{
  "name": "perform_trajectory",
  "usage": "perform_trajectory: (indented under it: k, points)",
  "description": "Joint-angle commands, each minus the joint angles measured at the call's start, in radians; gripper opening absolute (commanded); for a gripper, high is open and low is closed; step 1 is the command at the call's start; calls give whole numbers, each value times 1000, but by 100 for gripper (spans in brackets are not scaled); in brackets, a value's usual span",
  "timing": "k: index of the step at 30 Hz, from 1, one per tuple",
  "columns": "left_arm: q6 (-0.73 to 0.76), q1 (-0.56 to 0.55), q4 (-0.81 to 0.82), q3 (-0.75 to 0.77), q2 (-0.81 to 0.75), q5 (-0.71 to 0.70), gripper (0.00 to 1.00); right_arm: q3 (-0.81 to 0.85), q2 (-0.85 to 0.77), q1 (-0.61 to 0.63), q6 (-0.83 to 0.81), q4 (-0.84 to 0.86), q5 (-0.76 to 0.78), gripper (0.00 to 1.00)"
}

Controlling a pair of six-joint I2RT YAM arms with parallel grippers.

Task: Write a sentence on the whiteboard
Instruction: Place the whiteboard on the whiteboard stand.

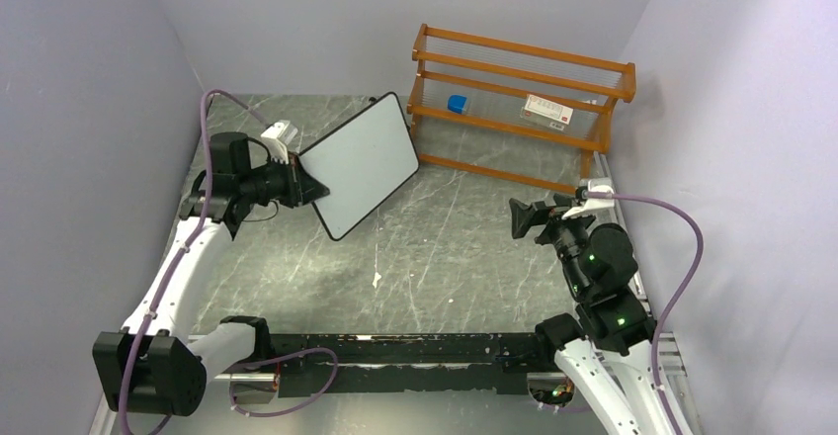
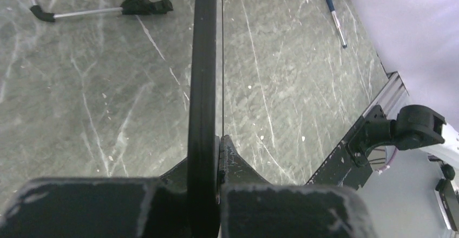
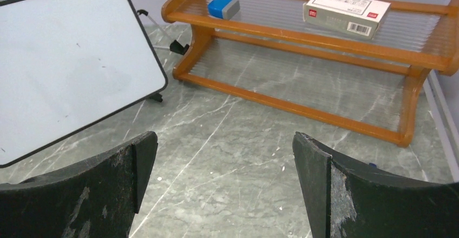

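Observation:
The whiteboard (image 1: 361, 163) is a white board in a thin black frame, held tilted above the table at the back left. My left gripper (image 1: 304, 186) is shut on its near left edge. In the left wrist view the board's black edge (image 2: 203, 75) runs straight up from between the jaws of the left gripper (image 2: 219, 140). The board's face (image 3: 70, 65) is blank apart from faint smudges; the sentence is out of view. My right gripper (image 1: 522, 219) hovers open over the table at the right, and nothing lies between the jaws of the right gripper (image 3: 224, 162).
An orange wooden rack (image 1: 519, 109) stands at the back right, with a blue eraser (image 3: 223, 7) and a white box (image 3: 346, 12) on its shelf. A blue-capped marker (image 2: 335, 13) and a metal rod with black ends (image 2: 97, 12) lie on the marble table.

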Motion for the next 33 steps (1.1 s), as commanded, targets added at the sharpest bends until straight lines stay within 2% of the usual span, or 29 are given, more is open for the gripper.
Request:
perform_trajectory:
  k: [1,3,7,11,17,25,33]
  points:
    - [4,-19,21,63,-11,-30,5,35,26,3,-1,12,-49,100]
    - [-25,-19,55,51,-36,-116,5,27,23,1,-4,19,-51,100]
    - [-148,-19,235,-20,-88,-240,5,8,4,3,-9,24,-56,100]
    - [-233,-19,388,-68,-96,-315,5,-1,-18,2,-9,25,-48,100]
    - [-344,-34,647,-119,-5,-369,5,-10,-18,2,-16,35,-63,100]
    - [-299,-249,728,-50,175,-665,5,-17,-34,2,-22,38,-68,100]
    - [-245,-368,845,-20,315,-826,5,-21,-38,1,-30,36,-69,100]
